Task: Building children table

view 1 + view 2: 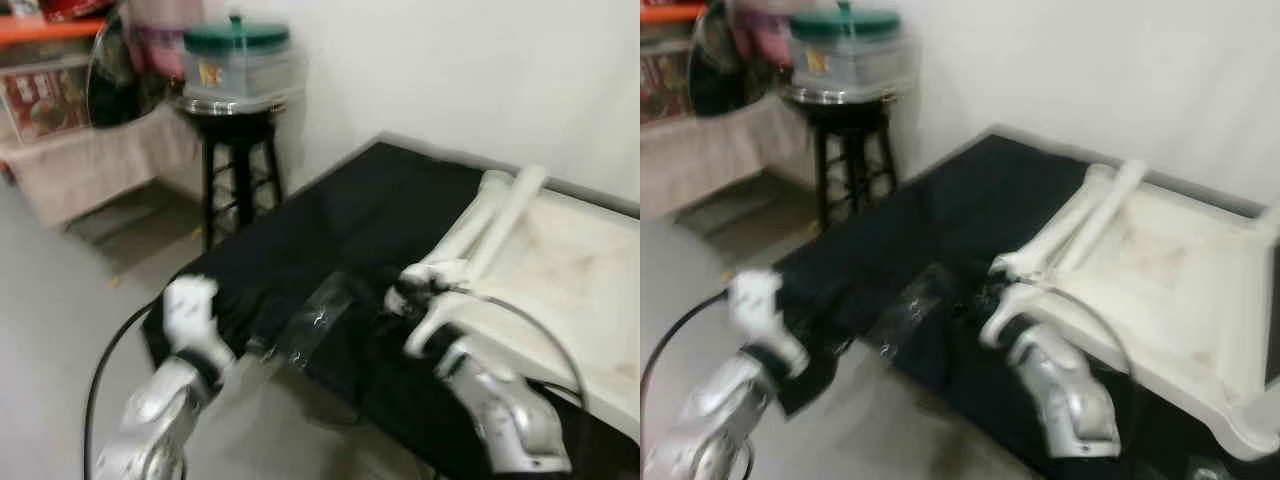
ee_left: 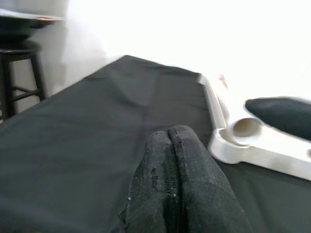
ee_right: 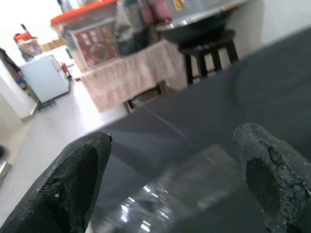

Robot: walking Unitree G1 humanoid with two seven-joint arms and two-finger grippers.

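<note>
**Insp. A:** Tabletop [image 1: 1180, 270], white, lay upside down on the black cloth [image 1: 330, 230], toward the robot's right, w/ one loose leg's open end seen from the left wrist cam. Its far right edge was cut off in the left eye view. Both head views were blurred.

**Insp. B:** Legs?

**Insp. A:** Two white legs [image 1: 495, 225] counted, lying side by side along the tabletop's left rim. Their lower ends were mixed up w/ the right arm; couldn't separate them cleanly.

**Insp. B:** Grippers?

**Insp. A:** Right gripper [image 3: 175, 179] was over the cloth near the tabletop's corner, fingers [image 3: 77, 179] wide apart, nothing between them. Left gripper [image 2: 172, 179] was well above the cloth's near edge, fingers pressed together, nothing held. In the head views the fingertips of both were lost in blur against the dark cloth.

**Insp. B:** Anything else on the cloth?

**Insp. A:** One clear plastic bag [image 1: 315, 325], shiny, between the two arms. Contents couldn't be made out.

**Insp. B:** Background?

**Insp. A:** One black stool [image 1: 240, 170] beside the cloth's far corner, w/ one green-lidded container [image 1: 238, 62] on top. Shelf items behind were too blurred to identify.
</note>
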